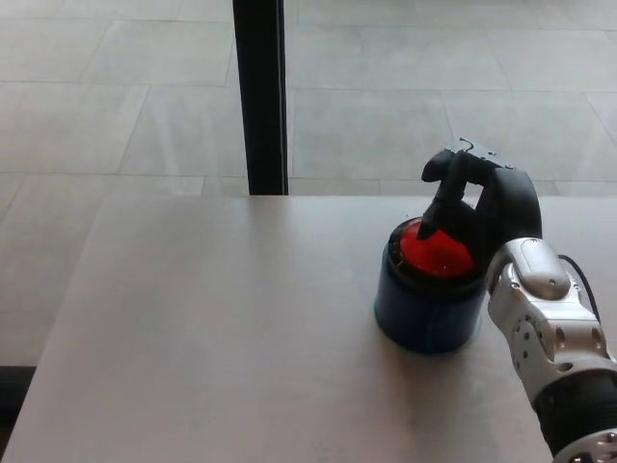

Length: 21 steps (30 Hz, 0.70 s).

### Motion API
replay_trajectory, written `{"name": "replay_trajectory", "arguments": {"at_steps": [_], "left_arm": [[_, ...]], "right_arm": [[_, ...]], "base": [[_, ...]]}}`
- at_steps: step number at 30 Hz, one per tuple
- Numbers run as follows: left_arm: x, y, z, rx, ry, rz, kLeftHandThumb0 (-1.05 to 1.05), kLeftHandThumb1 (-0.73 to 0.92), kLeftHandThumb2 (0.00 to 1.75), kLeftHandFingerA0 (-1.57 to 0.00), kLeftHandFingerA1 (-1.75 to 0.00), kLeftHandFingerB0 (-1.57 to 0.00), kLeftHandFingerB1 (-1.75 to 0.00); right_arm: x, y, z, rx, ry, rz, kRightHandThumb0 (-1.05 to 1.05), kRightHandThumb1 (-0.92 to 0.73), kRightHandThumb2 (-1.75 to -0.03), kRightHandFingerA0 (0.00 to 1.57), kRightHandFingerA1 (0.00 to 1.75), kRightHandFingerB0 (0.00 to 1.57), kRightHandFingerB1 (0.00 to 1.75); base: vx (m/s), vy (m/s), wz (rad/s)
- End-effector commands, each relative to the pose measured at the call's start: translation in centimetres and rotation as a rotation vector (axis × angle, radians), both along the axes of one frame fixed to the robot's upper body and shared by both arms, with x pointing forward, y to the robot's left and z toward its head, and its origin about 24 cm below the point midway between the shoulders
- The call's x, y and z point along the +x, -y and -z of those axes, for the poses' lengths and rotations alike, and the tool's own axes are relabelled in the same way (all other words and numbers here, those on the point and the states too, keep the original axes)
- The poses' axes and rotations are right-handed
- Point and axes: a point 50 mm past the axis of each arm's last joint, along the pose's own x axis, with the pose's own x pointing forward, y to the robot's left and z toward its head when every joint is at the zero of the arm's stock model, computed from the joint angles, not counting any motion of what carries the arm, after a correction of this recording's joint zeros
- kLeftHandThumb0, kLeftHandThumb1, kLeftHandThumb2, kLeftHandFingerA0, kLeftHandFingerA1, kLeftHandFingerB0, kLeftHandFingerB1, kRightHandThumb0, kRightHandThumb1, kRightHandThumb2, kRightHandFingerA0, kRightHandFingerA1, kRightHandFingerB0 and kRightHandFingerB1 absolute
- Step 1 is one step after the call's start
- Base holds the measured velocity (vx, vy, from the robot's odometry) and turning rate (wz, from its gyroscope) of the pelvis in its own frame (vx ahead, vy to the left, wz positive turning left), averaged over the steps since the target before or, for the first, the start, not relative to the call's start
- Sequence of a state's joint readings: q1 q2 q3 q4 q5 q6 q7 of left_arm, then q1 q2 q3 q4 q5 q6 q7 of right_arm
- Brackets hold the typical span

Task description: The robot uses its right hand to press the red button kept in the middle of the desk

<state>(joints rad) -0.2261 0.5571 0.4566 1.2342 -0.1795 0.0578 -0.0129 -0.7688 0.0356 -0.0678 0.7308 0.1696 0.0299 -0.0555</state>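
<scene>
A red dome button (430, 254) in a round blue housing (422, 315) stands on the grey desk (212, 328), right of its middle. My right hand (484, 205) comes in from the right and rests on the back right part of the red dome. Its black fingers are curled down and together, and their tips touch the dome. The hand holds nothing. The silver forearm (545, 318) runs down to the lower right corner and hides the housing's right edge. My left hand does not show.
A black vertical post (258, 96) stands just behind the desk's far edge, left of the button. Beyond it lies a grey tiled floor (116, 106). The desk's left edge runs diagonally at the lower left.
</scene>
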Motion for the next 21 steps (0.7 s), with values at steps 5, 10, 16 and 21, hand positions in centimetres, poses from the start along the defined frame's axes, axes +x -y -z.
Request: {"name": "replay_trajectory", "arguments": {"at_steps": [5, 10, 16, 21], "left_arm": [[-0.1, -0.8, -0.8, 0.019, -0.01, -0.017, -0.73, 0.92, 1.18, -0.34, -1.19, -0.22, -0.89], [-0.1, -0.8, -0.8, 0.016, -0.005, -0.027, -0.73, 0.92, 1.27, -0.51, -0.97, -0.28, -0.77], [-0.1, -0.9, -0.8, 0.031, -0.02, -0.01, -0.73, 0.92, 1.19, -0.4, -1.22, -0.27, -0.93], [-0.3, -0.9, -0.8, 0.027, -0.029, -0.009, -0.73, 0.92, 1.17, -0.38, -1.18, -0.25, -0.89]], "right_arm": [[-2.4, 3.0, 6.6, -0.234, -0.236, 0.025, -0.18, -0.49, -1.23, 0.99, 1.75, 0.83, 1.57], [-2.1, 3.4, 6.2, -0.26, -0.224, 0.038, -0.2, -0.5, -1.21, 0.96, 1.75, 0.79, 1.6], [-1.2, 3.6, 4.4, -0.243, -0.181, 0.042, -0.23, -0.52, -1.18, 0.98, 1.75, 0.8, 1.57], [-0.3, 3.6, 2.7, -0.165, -0.149, 0.076, -0.22, -0.55, -1.16, 0.96, 1.75, 0.77, 1.56]], "base": [[0.0, 0.0, 0.0], [0.0, 0.0, 0.0], [0.0, 0.0, 0.0], [0.0, 0.0, 0.0]]}}
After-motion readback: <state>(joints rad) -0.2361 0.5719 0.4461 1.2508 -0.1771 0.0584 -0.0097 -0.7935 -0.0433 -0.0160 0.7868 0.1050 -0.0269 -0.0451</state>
